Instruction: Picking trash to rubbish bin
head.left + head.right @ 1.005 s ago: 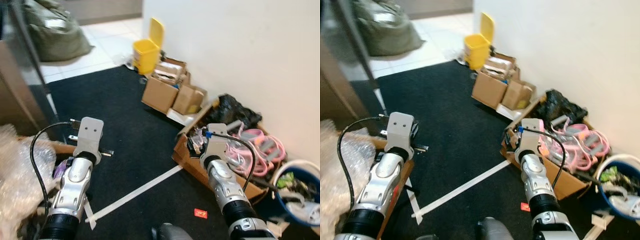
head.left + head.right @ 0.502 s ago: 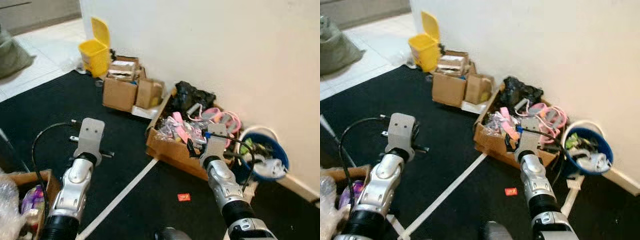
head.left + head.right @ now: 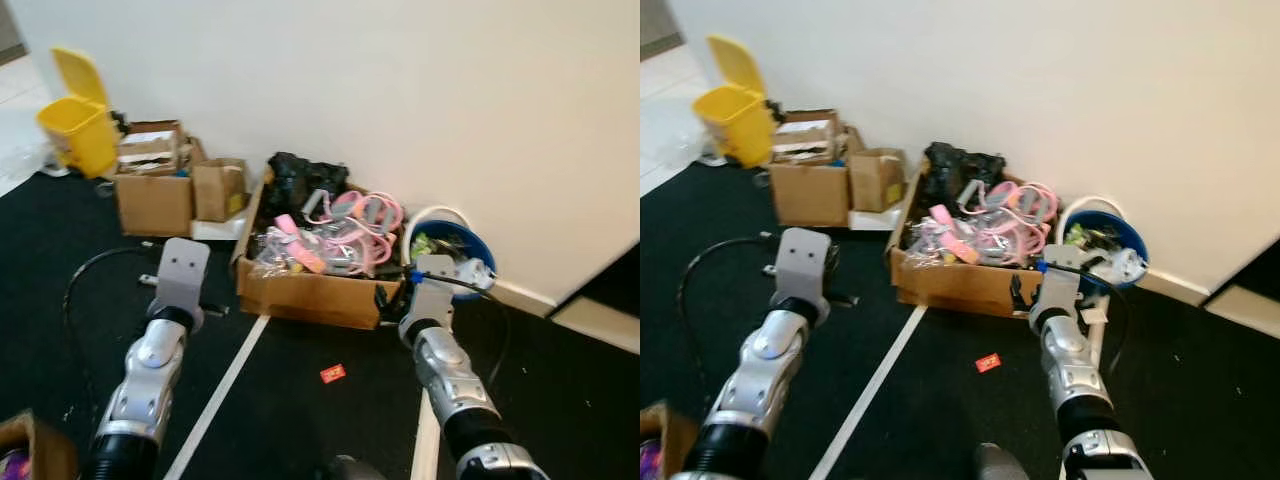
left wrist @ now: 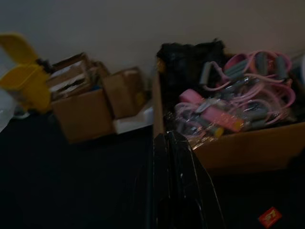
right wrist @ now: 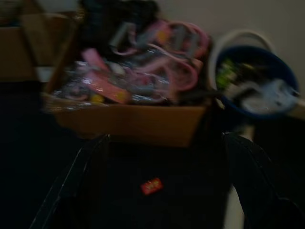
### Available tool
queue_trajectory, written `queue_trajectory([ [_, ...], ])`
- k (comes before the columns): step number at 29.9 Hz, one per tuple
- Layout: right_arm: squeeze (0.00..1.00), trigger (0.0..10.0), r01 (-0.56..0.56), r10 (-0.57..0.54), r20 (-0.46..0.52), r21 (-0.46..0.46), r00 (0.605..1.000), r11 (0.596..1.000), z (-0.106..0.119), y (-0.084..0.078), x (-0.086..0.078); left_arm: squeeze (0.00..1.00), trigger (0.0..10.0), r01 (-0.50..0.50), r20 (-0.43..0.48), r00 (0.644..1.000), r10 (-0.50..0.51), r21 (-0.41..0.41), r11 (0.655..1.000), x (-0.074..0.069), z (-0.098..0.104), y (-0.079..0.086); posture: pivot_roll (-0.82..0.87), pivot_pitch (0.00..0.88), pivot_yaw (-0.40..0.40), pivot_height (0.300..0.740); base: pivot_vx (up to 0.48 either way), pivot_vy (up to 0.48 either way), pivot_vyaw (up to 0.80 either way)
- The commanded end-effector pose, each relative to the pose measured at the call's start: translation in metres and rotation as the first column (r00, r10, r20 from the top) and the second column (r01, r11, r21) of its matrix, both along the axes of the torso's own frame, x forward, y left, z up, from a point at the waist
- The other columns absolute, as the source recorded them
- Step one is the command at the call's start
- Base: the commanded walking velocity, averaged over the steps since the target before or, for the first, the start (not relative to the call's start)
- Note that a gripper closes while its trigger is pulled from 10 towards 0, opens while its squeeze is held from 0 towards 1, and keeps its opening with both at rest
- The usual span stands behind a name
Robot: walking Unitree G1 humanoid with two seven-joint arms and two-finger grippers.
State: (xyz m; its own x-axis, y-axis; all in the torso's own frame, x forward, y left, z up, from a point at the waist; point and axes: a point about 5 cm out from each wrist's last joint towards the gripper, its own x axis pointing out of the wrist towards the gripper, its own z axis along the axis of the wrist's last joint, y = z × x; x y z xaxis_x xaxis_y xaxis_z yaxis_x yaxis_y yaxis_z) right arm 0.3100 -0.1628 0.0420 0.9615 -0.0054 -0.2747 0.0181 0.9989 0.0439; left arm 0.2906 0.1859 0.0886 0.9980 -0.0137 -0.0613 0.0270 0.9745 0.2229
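From the head view, your red scrap [image 3: 333,373] lies on the black mat at seven to eight o'clock of the right gripper [image 3: 398,297], nearer it than the left.

Right wrist view: fingers [image 5: 71,191] spread wide, scrap [image 5: 151,185] between them.

Left wrist view: left gripper [image 4: 174,191] looks closed.

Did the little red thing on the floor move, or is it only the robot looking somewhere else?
No. The little red thing lies on the black carpet in front of the big cardboard box, just as before. The whole picture shifted, so the camera moved.

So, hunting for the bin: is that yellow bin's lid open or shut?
Open: the yellow plastic bin has its lid tilted up.
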Motion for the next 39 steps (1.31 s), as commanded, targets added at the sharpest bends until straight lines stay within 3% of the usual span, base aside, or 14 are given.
queue_trajectory([
  [1,0.0,10.0,0.024,-0.024,-0.006,0.0,1.0,1.0,0.0004,-0.0058,0.0,0.0,10.0,0.009,-0.027,1.0,-0.009,0.004,1.0,0.0009,-0.003,-0.0018,0.07,0.063,-0.035,0.74,0.0,0.0,-0.8],
  [39,0.0,10.0,0.045,-0.045,-0.007,0.003,0.999,0.999,0.0021,-0.0065,0.0011,0.0,10.0,0.035,-0.012,0.999,-0.035,0.021,0.999,0.0054,0.0007,-0.0033,0.07,0.057,-0.033,0.74,0.0,0.0,-0.8],
])
